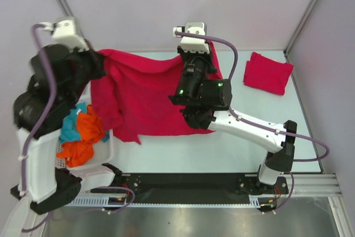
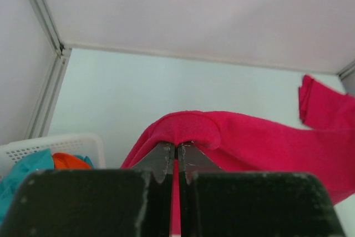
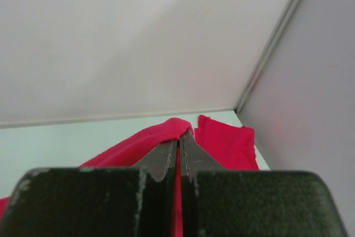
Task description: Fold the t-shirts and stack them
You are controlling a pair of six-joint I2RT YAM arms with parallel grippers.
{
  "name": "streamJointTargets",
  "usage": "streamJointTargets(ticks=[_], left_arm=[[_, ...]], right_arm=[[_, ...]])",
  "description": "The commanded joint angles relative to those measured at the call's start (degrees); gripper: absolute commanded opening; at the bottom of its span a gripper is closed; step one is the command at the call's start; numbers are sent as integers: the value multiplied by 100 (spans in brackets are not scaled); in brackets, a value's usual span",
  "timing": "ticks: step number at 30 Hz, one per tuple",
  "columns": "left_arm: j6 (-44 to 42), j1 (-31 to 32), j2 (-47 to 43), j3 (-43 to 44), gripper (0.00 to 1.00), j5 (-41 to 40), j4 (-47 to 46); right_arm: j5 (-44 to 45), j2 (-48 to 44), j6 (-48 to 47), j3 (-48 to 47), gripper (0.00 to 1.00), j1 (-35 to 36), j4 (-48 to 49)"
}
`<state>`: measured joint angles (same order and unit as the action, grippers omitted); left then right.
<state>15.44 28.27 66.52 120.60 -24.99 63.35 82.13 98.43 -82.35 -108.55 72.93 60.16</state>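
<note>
Pale table (image 1: 183, 154) holds the folded t-shirt (image 1: 268, 72) at its far right; left gripper (image 2: 177, 156) and right gripper (image 3: 178, 148) each clamp the spread t-shirt (image 1: 144, 98), stretched between them.

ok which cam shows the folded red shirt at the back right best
Top external: the folded t-shirt lies whole and unblocked near the back right corner. The right wrist view shows only part of it beyond its gripper. The left wrist view catches what looks like one edge at its right border.

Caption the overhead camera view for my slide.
Left gripper and right gripper pinch the spread red t-shirt by its far edge; a folded red t-shirt lies far right.
</note>
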Motion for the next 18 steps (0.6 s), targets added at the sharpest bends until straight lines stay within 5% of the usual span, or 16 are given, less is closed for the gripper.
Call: streamJointTargets(ticks=[1, 18], left_arm=[[-15, 29, 510, -229, 0, 381, -323], [-76, 160, 1232, 473, 0, 970, -605]], right_arm=[[-21, -61, 280, 202, 0, -375, 250], [49, -614, 667, 1011, 0, -684, 110]])
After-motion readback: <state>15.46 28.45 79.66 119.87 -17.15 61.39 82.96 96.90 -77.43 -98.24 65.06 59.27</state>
